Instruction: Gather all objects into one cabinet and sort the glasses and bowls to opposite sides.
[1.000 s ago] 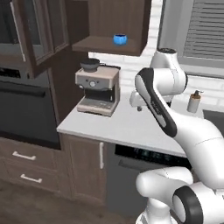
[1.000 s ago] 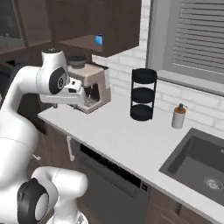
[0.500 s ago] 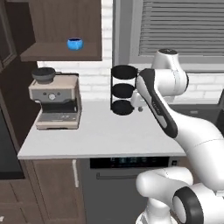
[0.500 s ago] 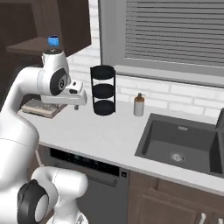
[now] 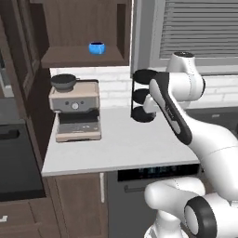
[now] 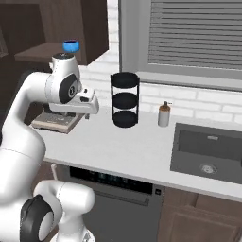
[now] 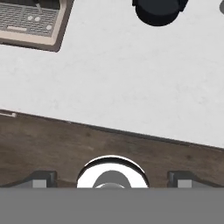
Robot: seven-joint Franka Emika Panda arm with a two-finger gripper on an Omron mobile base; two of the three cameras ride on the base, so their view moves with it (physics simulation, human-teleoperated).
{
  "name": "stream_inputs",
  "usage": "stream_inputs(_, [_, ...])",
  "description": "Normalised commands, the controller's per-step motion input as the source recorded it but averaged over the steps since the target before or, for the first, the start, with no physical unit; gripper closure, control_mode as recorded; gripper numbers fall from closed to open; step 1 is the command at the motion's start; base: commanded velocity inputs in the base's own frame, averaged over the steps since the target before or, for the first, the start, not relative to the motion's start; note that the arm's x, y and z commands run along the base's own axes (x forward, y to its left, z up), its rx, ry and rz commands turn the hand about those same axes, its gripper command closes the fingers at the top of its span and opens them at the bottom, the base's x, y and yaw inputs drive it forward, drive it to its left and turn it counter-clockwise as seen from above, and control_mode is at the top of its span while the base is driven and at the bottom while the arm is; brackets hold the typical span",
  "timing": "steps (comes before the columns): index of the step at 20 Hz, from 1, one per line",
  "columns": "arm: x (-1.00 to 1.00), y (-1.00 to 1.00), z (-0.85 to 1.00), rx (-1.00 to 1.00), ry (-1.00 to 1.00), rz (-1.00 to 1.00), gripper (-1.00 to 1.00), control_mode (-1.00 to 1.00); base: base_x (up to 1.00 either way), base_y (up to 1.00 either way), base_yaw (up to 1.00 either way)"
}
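Observation:
The small bright-blue bowl (image 5: 96, 47) (image 6: 71, 46) stands alone on the lower board of the open dark brown wall cabinet (image 5: 79, 28) (image 6: 52, 26), above the coffee machine. My gripper (image 7: 112, 181) hangs over the front edge of the white counter (image 7: 131, 83), pointing down, well below and to the right of the bowl. Its fingertips (image 7: 43, 179) stand wide apart and open, with nothing between them. In the right base view the hand (image 6: 88, 105) sits in front of the coffee machine. The glasses and the other bowl are out of view.
A beige coffee machine (image 5: 74, 109) (image 6: 54, 120) (image 7: 30, 19) stands on the counter's left end. A black tiered rack (image 5: 142, 100) (image 6: 125, 99) (image 7: 159, 11) stands by the wall, then a soap bottle (image 6: 164, 114) and a dark sink (image 6: 208, 151). An oven (image 5: 14, 158) is at the left.
The whole scene has shifted in both base views, so the base has driven along the counter. The arm keeps its pose and the gripper stays open.

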Motion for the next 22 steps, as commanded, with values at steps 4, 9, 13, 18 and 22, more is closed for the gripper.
stream_inputs(4, [0.00, 0.00, 0.00, 0.00, 0.00, 0.00, -1.00, 1.00, 0.38, 0.51, -0.05])
stream_inputs(9, [0.00, 0.00, 0.00, 0.00, 0.00, 0.00, -1.00, 1.00, 0.40, 0.10, -0.06])
stream_inputs(13, [0.00, 0.00, 0.00, 0.00, 0.00, 0.00, -1.00, 1.00, 0.37, 0.27, -0.02])
stream_inputs(18, [0.00, 0.00, 0.00, 0.00, 0.00, 0.00, -1.00, 1.00, 0.09, 0.40, -0.03])
stream_inputs(22, [0.00, 0.00, 0.00, 0.00, 0.00, 0.00, -1.00, 1.00, 0.18, 0.43, -0.08])
